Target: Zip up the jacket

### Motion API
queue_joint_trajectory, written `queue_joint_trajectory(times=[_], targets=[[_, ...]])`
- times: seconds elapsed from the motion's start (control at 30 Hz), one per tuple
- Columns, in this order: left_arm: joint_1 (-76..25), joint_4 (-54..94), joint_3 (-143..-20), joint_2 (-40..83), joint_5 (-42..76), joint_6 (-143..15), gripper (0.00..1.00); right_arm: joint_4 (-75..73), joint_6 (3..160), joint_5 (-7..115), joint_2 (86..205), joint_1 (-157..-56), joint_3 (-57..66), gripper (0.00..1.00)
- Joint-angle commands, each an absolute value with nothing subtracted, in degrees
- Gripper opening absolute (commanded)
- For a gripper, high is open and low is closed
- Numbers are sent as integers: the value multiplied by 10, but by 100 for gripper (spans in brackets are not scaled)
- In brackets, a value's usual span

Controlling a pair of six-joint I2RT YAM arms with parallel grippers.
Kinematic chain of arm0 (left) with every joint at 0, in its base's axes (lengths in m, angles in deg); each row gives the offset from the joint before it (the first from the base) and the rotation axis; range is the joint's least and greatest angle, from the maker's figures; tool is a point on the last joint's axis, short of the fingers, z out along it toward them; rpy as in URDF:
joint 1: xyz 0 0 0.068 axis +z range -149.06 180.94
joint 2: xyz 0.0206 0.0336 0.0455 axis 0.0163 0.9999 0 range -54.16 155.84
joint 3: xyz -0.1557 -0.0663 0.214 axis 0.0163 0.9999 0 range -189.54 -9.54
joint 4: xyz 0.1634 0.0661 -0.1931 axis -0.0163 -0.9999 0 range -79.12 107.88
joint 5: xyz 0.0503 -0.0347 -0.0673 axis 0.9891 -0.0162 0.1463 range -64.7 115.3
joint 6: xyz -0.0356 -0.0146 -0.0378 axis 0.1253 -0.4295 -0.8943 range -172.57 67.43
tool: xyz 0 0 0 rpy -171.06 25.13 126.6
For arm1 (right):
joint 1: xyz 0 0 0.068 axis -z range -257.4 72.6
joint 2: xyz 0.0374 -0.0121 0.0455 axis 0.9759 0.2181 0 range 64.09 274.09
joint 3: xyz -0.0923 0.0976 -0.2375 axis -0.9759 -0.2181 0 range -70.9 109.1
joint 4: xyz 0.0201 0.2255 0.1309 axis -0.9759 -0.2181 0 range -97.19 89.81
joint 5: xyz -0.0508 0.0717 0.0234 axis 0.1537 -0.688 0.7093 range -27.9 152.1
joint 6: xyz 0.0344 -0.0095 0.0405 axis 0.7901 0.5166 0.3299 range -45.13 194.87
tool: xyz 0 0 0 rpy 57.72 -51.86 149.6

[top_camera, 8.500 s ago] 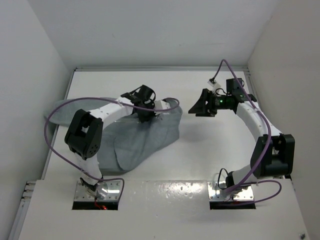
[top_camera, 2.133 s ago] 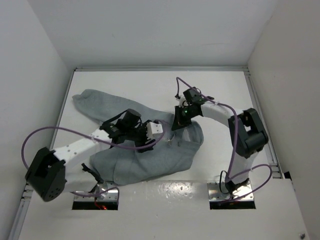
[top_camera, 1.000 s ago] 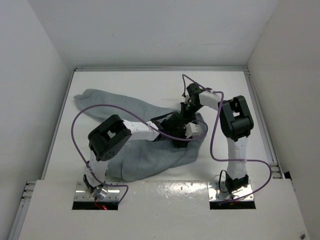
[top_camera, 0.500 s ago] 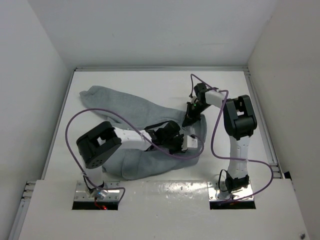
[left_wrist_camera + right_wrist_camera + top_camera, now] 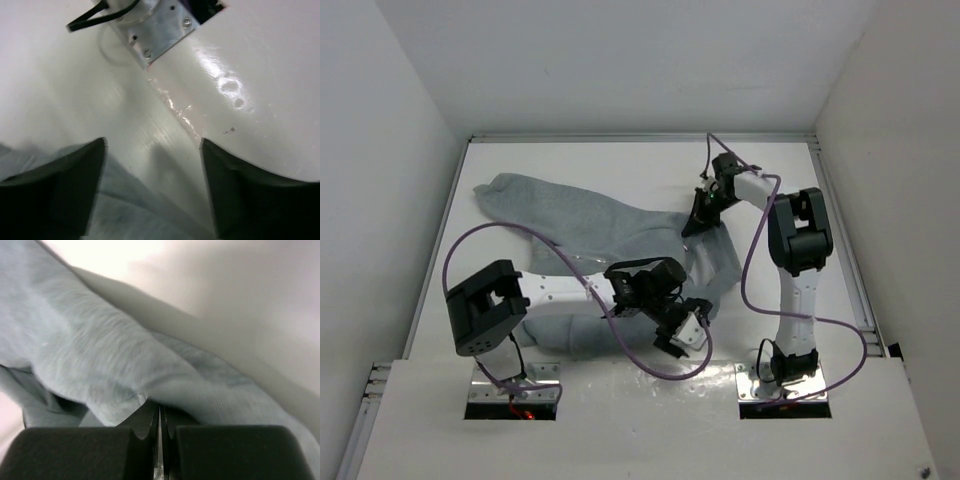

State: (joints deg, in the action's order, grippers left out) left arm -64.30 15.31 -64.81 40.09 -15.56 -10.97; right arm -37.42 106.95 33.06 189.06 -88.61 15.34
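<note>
The light grey jacket (image 5: 580,225) lies crumpled across the table, one sleeve reaching the back left. Its zipper does not show in any view. My right gripper (image 5: 698,217) is at the jacket's far right edge, shut on a fold of the fabric. In the right wrist view the jaws (image 5: 160,412) are pressed together with grey cloth (image 5: 100,360) bunched at their tips. My left gripper (image 5: 682,326) hovers just off the jacket's near right corner. It stands wide open (image 5: 152,145) with nothing between its fingers, over bare table and a bit of jacket hem (image 5: 125,212).
The raised white ledge (image 5: 650,395) with both arm mounts runs along the near edge. The right arm's metal base plate (image 5: 155,32) lies just ahead of the left gripper. White walls enclose the table on the left, back and right.
The left gripper has slid toward the near edge off the jacket and opened, letting go. The right gripper has come down and closed on the fabric.
</note>
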Motion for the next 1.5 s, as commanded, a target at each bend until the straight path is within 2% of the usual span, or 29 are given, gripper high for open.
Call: queue_joint_trajectory(times=[0.0,0.1,0.13,0.17,0.23,0.27,0.3,0.33,0.37,0.43,0.5,0.53,0.63,0.67,0.77,0.83,0.9,1.1,1.3,1.33,1.37,1.4,1.43,1.47], targets=[[-639,163,-634,358,-226,-113,99,-296,1078,304,1871,-868,192,1],[-608,253,-585,290,-202,-216,100,-289,1066,256,1830,-849,170,6],[-608,271,-577,236,-176,-236,100,-289,1064,244,1822,-838,154,8],[-602,280,-577,212,-100,-257,100,-289,1057,216,1813,-831,150,8],[-590,270,-599,182,-10,-327,100,-290,1050,185,1774,-824,124,9],[-580,215,-621,182,42,-336,96,-287,1050,167,1755,-824,114,9],[-566,186,-662,182,43,-342,91,-274,1055,162,1731,-826,100,9],[-536,163,-675,190,51,-357,83,-270,1061,149,1711,-829,67,13],[-523,141,-682,196,71,-367,61,-270,1063,145,1703,-847,58,15],[-481,130,-676,211,71,-374,32,-259,1086,134,1682,-859,7,20],[-462,110,-676,228,64,-374,13,-224,1112,134,1675,-885,-28,26],[-443,98,-676,253,57,-374,11,-212,1129,135,1676,-889,-49,28],[-412,72,-669,284,25,-396,11,-187,1177,129,1692,-891,-85,38],[-412,72,-662,284,14,-397,13,-173,1193,125,1693,-885,-110,45],[-424,77,-626,299,26,-397,18,-110,1215,135,1682,-870,-158,56],[-440,77,-609,320,91,-402,12,-113,1203,134,1681,-862,-171,56],[-428,69,-596,347,98,-415,3,-126,1199,128,1677,-860,-176,56],[-361,58,-536,349,120,-430,0,-209,1140,132,1646,-864,-177,56],[-329,59,-514,320,103,-416,0,-182,1149,123,1657,-897,-186,56],[-318,51,-522,310,88,-410,4,-177,1149,123,1662,-903,-185,56],[-312,46,-527,292,63,-395,14,-161,1147,124,1661,-909,-184,54],[-306,46,-527,278,23,-395,39,-158,1149,124,1662,-924,-176,54],[-306,46,-543,264,11,-395,47,-162,1136,126,1661,-928,-175,54],[-300,51,-549,251,5,-395,52,-167,1126,131,1661,-933,-174,50]])
